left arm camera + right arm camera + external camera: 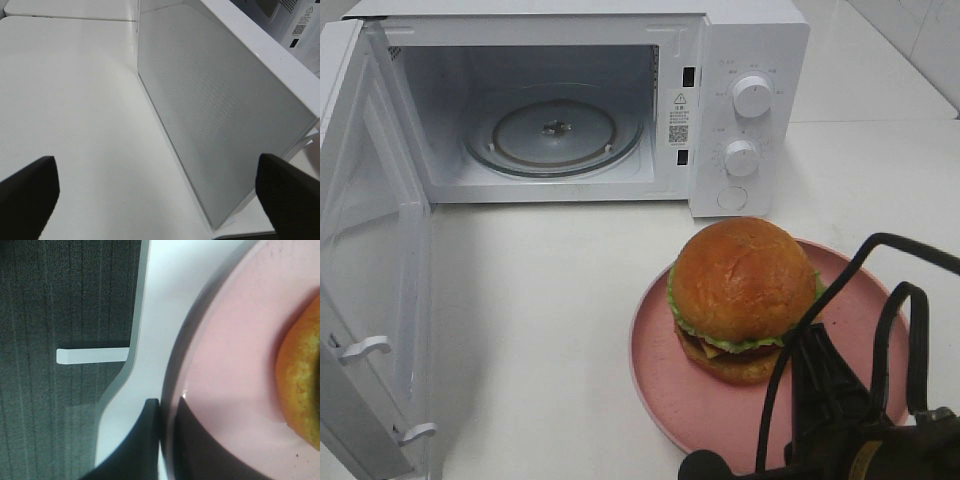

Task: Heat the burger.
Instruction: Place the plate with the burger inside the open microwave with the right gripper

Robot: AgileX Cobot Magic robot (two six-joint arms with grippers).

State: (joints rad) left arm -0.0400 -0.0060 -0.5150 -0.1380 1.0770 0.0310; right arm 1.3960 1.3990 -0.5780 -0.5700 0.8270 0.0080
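Note:
The burger (742, 292), with a glossy brown bun, green lettuce and cheese, sits on a pink plate (665, 395) at the front right of the table. In the right wrist view only its bun edge (300, 385) shows. My right gripper (812, 345) reaches in from the front right. Its jaws (165, 440) stand one on each side of the plate's rim (172, 390) and close against it. The microwave (620, 100) stands open at the back, glass turntable (555, 132) bare. My left gripper (160, 192) is wide open and empty, facing the door's outer side (220, 110).
The microwave door (365, 260) is swung out to the front left, with latch hooks (365, 347) on its edge. Two control knobs (752, 95) sit on the right panel. The table's front edge (117, 390) runs close to the plate, grey floor beyond it.

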